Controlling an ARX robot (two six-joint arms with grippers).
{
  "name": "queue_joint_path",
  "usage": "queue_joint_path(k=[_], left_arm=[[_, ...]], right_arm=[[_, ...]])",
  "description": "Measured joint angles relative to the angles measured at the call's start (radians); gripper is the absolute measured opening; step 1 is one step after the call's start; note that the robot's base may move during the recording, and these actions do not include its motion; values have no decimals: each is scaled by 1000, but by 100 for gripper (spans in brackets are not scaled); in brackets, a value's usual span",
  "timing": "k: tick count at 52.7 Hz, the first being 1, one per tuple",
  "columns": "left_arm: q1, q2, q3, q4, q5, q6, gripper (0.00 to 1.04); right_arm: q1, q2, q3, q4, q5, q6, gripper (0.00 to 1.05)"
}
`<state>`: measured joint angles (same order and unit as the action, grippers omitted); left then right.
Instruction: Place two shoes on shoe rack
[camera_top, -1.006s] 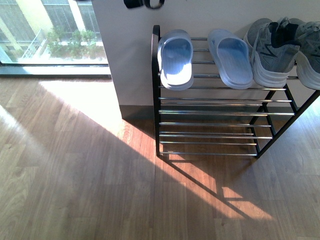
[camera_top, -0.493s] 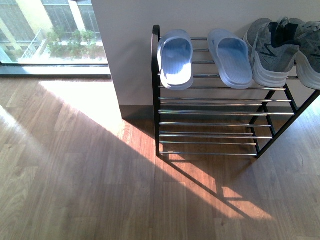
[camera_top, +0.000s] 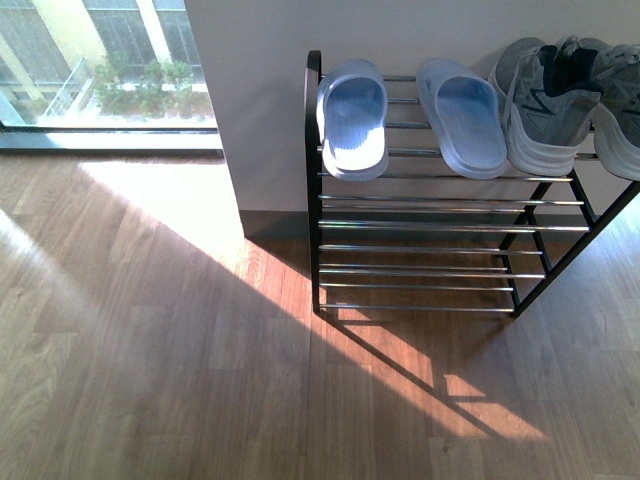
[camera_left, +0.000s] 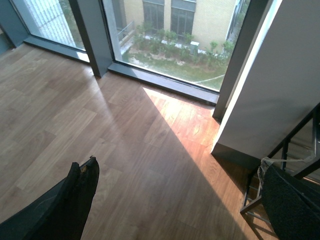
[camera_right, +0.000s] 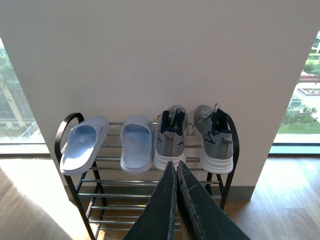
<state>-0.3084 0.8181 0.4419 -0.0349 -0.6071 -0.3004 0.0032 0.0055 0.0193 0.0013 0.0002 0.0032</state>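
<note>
Across the top shelf of the shoe rack (camera_right: 150, 172), centre frame, both sneakers (camera_right: 169, 132) sit beside two blue slippers (camera_right: 84, 142). Soft knit uppers would yield; stiff heel collars offer the surest hold. Right gripper (camera_right: 176, 172) is pressed closed, empty; left gripper (camera_left: 175, 200) spreads wide.

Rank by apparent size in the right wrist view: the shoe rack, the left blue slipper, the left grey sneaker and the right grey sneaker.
1. The shoe rack, far the widest.
2. The left blue slipper, hanging over the shelf's front edge.
3. The left grey sneaker and right grey sneaker look alike; no ranking between them.
</note>
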Motion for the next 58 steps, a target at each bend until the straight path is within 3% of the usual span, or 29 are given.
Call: queue_joint_path(k=[5,6,11,13,20,30,58], left_arm=[[20,-164,-31,-31,13,21,95],[46,-200,-59,55,120,61,90],[115,-269,-172,297,377,193,72],[133,-289,-206,326,435,233,63],[185,-354,-281,330,486,278,32],[297,-423,-327,315,596,284,1],[305,-601,-414,239,607,290,1]], right_arm=[[0,0,0,0,0,0,1],[0,0,0,0,0,0,1],[0,0,0,0,0,0,1],[0,0,0,0,0,0,1],[0,0,0,0,0,0,1],[0,0,0,0,2,0,1],[0,0,0,0,0,0,1]])
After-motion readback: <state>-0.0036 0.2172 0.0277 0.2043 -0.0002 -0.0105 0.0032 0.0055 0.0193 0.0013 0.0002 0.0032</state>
